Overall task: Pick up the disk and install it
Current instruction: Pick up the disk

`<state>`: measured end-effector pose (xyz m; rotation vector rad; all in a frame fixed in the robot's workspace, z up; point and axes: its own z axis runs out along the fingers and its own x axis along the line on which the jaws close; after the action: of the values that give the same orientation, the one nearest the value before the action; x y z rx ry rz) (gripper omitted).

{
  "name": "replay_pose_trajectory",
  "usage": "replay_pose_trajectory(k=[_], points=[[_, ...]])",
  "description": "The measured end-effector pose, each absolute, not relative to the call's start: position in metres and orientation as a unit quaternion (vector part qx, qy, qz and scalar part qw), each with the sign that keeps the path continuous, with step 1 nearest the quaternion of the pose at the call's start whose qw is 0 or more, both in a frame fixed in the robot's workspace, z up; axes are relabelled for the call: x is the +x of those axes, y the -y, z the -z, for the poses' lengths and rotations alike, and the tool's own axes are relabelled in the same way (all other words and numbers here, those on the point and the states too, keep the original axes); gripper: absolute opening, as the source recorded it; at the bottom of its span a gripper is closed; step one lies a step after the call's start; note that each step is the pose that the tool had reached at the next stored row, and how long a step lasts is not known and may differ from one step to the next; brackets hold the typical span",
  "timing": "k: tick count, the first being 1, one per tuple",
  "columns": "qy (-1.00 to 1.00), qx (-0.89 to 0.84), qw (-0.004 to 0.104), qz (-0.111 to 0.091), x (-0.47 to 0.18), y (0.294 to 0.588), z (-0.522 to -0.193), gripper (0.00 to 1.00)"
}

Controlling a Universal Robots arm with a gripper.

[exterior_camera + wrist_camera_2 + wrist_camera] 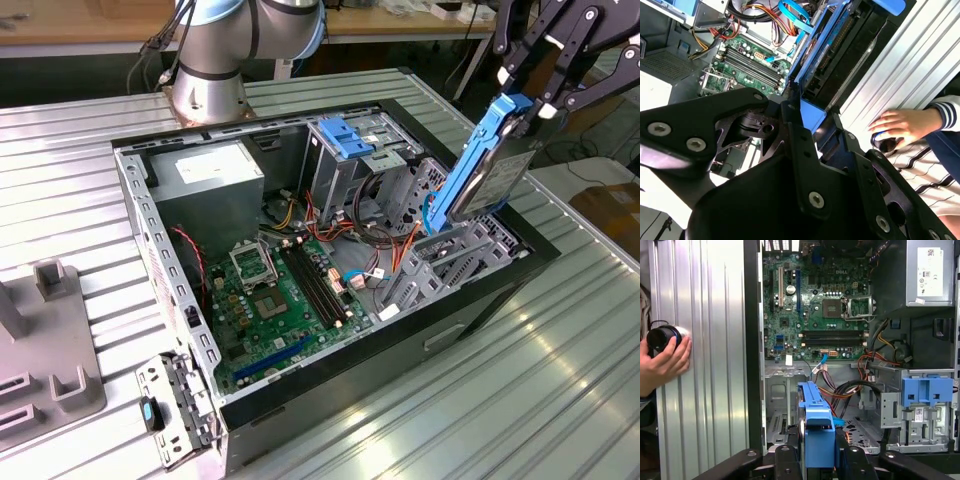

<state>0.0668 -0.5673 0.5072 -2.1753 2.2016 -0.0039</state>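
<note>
The disk [488, 175], a grey drive in a bright blue carrier rail, stands tilted above the open computer case [300, 400]. Its lower end rests at the metal drive cage [450, 262] on the exterior view's right side of the case, and its upper end leans outward. My gripper [530, 98] is shut on the disk's upper blue end. Both wrist views show the black fingers clamping the blue carrier: the disk [816, 422] runs away from the gripper [817, 456] toward the case floor, and the disk [832, 55] hangs beyond the gripper [807, 114].
Inside the case lie a green motherboard [280, 290], a grey power supply [205, 180], coloured cables [375, 240] and a second cage topped by a blue bracket [345, 140]. A person's hand [665, 360] holds a black round object on the ribbed table beside the case. A grey fixture [45, 345] stands at the exterior view's left.
</note>
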Motion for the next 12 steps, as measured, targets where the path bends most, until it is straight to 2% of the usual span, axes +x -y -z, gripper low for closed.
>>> replay_pose_trajectory(k=[12], points=[[-0.711,-0.703,0.024,0.001,0.0667,0.5673,-0.5045,0.37]])
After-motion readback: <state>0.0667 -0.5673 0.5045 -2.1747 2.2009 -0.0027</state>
